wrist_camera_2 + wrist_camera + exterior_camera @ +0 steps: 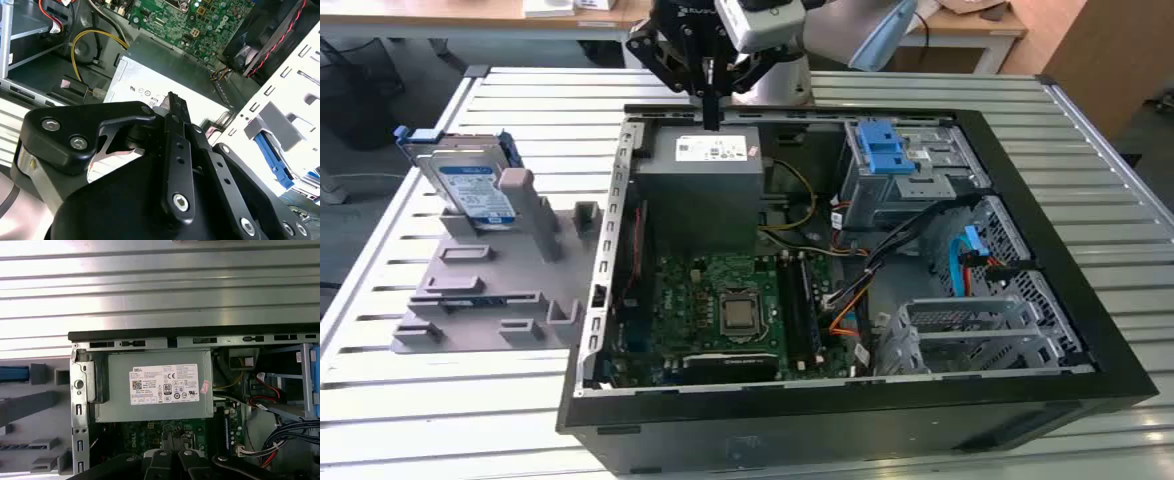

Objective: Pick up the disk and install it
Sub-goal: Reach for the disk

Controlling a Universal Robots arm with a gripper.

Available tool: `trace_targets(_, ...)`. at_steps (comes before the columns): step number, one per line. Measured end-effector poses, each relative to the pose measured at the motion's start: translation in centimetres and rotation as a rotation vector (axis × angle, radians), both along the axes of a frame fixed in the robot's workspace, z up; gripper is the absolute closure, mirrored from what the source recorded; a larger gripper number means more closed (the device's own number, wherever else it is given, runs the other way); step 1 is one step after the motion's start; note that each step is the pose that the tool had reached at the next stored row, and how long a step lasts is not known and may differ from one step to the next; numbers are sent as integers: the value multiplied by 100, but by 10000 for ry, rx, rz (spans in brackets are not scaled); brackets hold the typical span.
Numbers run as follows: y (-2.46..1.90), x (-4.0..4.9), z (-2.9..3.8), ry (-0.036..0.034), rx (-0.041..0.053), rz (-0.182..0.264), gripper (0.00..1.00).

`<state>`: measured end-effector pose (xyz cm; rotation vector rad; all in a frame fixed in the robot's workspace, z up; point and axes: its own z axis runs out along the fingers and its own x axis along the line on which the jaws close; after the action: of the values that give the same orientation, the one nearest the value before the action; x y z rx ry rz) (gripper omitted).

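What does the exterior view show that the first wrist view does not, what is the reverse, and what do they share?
Exterior view: the labelled face of the disk, upright in the grey holder, and the silver drive cage. First wrist view: a small pink sticker on the power supply. Shared: the power supply, part of the grey holder, and the gripper near the power supply, holding nothing.

Robotics lab / test bench, not a home or shop: slatted alu. table (427, 420) carrying an opened desktop PC case (854, 420) laid on its side, motherboard (707, 290) & wiring exposed; grey plastic jig (480, 270) just beside the case w/ the disk (471, 185) standing upright in it; industrial robot arm (774, 20) at the table's far edge; office-type desk (454, 30) & wooden cabinet (1087, 50) in the bkgd
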<state>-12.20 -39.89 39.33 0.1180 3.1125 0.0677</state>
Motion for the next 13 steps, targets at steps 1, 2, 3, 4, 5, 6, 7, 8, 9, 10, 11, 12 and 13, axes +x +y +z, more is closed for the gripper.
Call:
trace_targets(1, 0, 0, 0, 0, -1, 0, 89)
trace_targets(2, 0, 0, 0, 0, 0, 0, 89)
trace_targets(3, 0, 0, 0, 0, 0, 0, 89)
trace_targets(4, 0, 0, 0, 0, 0, 1, 89)
trace_targets(5, 0, -2, 0, 0, 0, -1, 89)
trace_targets(6, 0, -3, 0, 0, -1, 0, 89)
trace_targets(7, 0, -3, 0, 0, -1, 0, 89)
trace_targets(8, 0, -3, 0, 0, -1, 0, 89)
trace_targets(9, 0, -4, 0, 0, 0, 0, 89)
trace_targets(10, 0, -4, 0, 0, 0, 0, 89)
trace_targets(11, 0, -6, 0, 0, 0, 0, 89)
trace_targets(12, 0, -10, 0, 0, 0, -2, 89)
trace_targets(13, 0, -16, 0, 0, 1, -2, 89)
